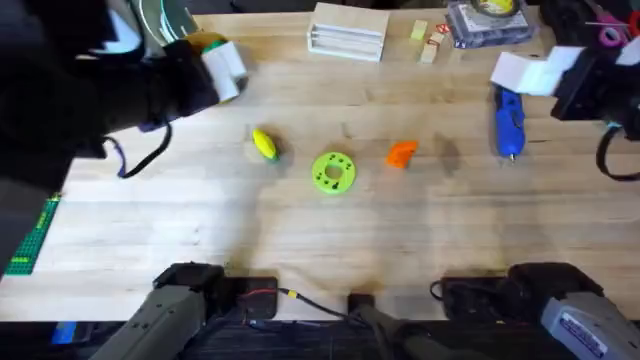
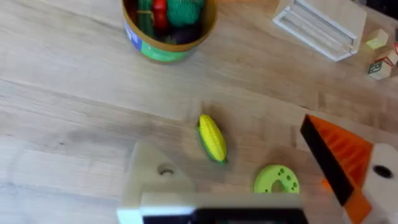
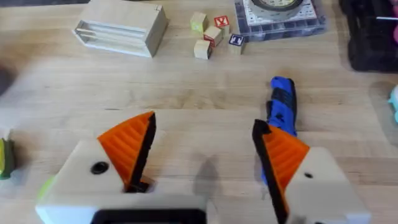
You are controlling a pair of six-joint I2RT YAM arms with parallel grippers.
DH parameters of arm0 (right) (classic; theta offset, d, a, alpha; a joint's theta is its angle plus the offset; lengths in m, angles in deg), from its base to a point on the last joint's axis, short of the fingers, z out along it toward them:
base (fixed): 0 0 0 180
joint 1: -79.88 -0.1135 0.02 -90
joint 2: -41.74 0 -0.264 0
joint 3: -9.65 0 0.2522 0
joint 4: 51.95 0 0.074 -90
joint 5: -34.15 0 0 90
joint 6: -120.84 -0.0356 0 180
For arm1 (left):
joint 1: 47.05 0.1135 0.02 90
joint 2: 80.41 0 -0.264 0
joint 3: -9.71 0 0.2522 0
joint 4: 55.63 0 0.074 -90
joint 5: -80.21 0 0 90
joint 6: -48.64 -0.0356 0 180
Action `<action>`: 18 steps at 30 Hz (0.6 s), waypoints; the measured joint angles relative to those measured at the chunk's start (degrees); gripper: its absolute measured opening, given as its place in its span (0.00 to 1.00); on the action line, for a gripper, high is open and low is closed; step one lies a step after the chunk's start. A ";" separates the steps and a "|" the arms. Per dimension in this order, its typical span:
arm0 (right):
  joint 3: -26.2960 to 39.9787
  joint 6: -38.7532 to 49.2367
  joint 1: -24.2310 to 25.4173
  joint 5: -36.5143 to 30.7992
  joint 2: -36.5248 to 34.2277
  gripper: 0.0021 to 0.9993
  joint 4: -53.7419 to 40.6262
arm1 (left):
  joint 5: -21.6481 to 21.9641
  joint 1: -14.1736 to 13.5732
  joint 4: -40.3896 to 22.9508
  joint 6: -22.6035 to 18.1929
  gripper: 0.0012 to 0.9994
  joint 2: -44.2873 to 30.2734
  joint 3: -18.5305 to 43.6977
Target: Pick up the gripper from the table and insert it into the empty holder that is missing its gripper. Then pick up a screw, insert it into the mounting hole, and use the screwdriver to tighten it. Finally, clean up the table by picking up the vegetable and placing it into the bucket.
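The loose orange gripper (image 1: 401, 152) lies on the table right of centre. The yellow vegetable (image 1: 264, 144) (image 2: 212, 138) lies left of the lime-green disc (image 1: 333, 171). My left gripper (image 1: 225, 72) (image 2: 230, 137) hangs open above the vegetable with nothing between its fingers. One of its fingers is the plain white holder (image 2: 155, 177); the other carries an orange pad (image 2: 339, 155). The green bucket (image 2: 168, 28), with green and red toy pieces inside, stands beyond the vegetable. My right gripper (image 1: 525, 72) (image 3: 204, 124) is open and empty just above the blue screwdriver (image 1: 508, 120) (image 3: 283, 102).
A white box (image 1: 348, 32), small wooden blocks (image 1: 425, 40) and a clear case with a tape roll (image 1: 487, 20) line the far edge. A green brick strip (image 1: 35, 235) lies at the left edge. Bare wood stretches across the near half of the table.
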 joint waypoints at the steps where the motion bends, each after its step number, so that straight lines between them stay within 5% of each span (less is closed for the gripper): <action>1: 0.08 0.01 0.00 0.23 -0.67 0.99 -0.02 | -0.83 -0.56 -0.02 1.19 0.99 -1.51 0.02; 18: 0.08 0.00 0.00 1.25 -3.05 0.99 -0.46 | -13.54 -2.14 1.16 5.34 0.99 -23.55 0.02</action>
